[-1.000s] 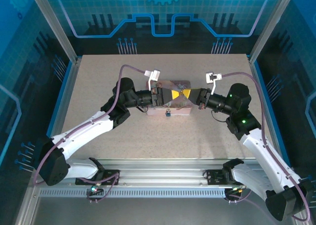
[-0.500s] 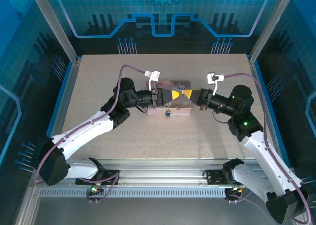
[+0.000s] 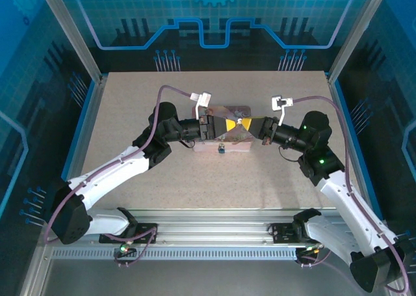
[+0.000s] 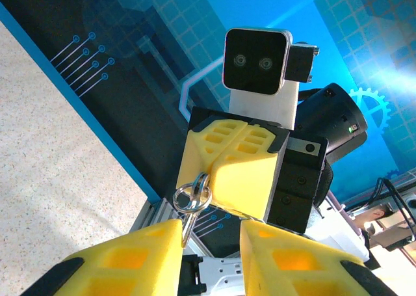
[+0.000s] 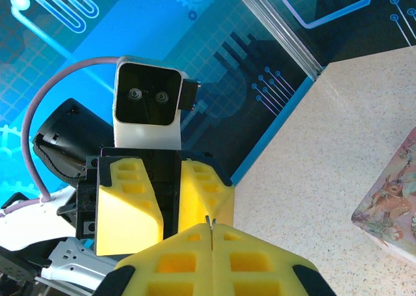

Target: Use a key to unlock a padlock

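My two grippers meet tip to tip above the pink illustrated box (image 3: pixel 229 140). The right gripper (image 5: pixel 212 228) is shut, and thin metal slivers poke out of its seam. Seen from the left wrist, that right gripper (image 4: pixel 211 170) pinches a silver key ring (image 4: pixel 193 197). The thin key (image 4: pixel 187 229) hangs from the ring. The left gripper (image 4: pixel 209 234) is open, and the key rests against one of its fingers (image 4: pixel 140 250). The tiny bluish padlock (image 3: pixel 221 149) hangs at the box's front side, below both grippers.
The box (image 5: pixel 390 198) stands mid-table on the speckled tabletop (image 3: pixel 143 94). Blue walls and aluminium posts (image 3: pixel 71 36) close in the sides. The rail (image 3: pixel 214 234) with the arm bases runs along the near edge.
The right arm has stayed in place. Both grippers stay tip to tip over the box, and the left arm holds its place.
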Motion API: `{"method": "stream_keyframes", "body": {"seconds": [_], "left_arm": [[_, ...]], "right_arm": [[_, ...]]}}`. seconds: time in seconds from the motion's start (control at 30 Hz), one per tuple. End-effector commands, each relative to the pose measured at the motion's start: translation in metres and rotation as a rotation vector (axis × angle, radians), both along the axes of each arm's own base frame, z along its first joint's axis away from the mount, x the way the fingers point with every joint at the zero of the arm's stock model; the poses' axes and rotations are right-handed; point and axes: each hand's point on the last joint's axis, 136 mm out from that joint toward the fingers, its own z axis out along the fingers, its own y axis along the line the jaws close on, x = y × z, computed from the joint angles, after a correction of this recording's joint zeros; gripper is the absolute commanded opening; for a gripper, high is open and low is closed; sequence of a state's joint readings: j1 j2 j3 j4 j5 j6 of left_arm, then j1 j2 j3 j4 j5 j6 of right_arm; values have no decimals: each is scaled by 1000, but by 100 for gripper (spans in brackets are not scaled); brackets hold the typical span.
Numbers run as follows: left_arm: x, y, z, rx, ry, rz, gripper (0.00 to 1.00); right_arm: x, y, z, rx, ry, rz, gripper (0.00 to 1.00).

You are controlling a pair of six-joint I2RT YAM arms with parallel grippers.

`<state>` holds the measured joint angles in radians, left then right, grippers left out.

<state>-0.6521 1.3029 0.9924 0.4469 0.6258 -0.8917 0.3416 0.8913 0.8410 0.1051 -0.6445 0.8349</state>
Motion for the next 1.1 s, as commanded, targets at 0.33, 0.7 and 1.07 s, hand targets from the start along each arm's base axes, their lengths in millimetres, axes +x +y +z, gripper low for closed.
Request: {"method": "stream_keyframes", "body": {"seconds": [0.33, 0.7, 1.07], "left_arm": [[-6, -5, 15, -26, -41, -36, 8], [1, 3, 0, 152, -26, 38, 0], [4, 23, -76, 638, 147, 31, 0]], "right_arm": [[-4, 3, 3, 6, -27, 18, 0], [5, -8, -36, -99, 55, -55, 24], [12, -38, -98, -301, 176, -200, 44]]}}
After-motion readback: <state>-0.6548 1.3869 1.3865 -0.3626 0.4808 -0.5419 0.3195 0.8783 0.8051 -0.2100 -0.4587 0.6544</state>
